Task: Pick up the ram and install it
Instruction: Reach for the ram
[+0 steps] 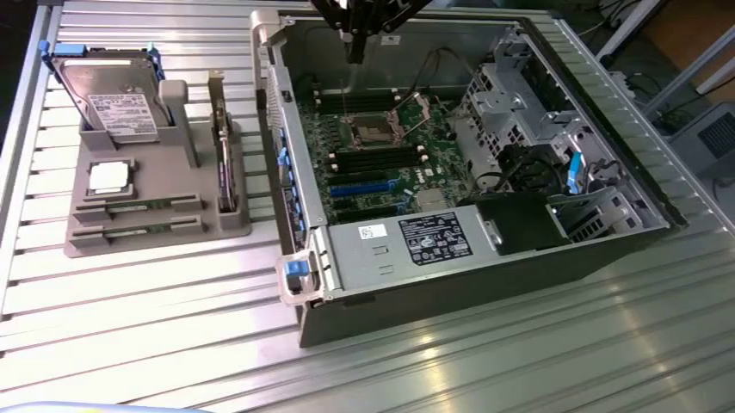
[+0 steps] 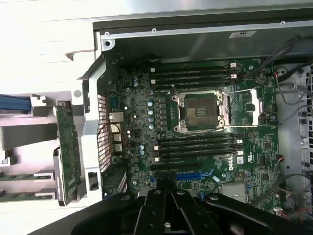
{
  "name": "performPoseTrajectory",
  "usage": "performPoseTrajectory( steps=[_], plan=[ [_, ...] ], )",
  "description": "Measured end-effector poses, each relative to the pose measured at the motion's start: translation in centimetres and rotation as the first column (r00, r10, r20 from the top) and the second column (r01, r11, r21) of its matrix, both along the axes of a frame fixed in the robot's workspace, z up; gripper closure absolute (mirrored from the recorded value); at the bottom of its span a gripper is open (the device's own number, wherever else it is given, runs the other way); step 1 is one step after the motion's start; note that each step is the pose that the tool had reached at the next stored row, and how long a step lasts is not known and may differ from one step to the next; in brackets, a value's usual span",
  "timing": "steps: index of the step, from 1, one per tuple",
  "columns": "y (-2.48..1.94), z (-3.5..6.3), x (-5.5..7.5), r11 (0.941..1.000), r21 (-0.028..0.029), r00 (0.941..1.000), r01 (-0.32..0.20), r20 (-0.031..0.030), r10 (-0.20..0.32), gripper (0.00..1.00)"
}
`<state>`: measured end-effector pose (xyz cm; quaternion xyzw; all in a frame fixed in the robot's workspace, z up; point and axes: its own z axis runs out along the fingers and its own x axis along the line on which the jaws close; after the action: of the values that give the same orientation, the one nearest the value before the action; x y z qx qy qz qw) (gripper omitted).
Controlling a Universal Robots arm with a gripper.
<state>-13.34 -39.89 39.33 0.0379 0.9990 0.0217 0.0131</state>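
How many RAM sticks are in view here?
2. Both sit in the grey holder at the exterior view's left: the rear stick next to the processor, the front stick in the slot nearer the camera. More could be hidden inside the case.

The gripper (image 2: 168,188) is showing matte black, angled link bars (image 2: 239,213) fanning wide, round pivot pins (image 2: 154,192) catching light at the joints; from the exterior view it's looking dark, slim, tapering.

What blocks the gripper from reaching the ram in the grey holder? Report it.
Likely nothing, so yes: the ram lies uncovered in the grey holder, while the gripper hangs above the open case beside it.
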Motion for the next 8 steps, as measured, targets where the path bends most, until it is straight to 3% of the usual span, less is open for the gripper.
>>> performPoseTrajectory(
  steps=[8],
  plan=[
    [0.0,-0.01,-1.3,1.0,0.0001,1.0,0.0,0.0001,0.0,0.9]
  ],
)
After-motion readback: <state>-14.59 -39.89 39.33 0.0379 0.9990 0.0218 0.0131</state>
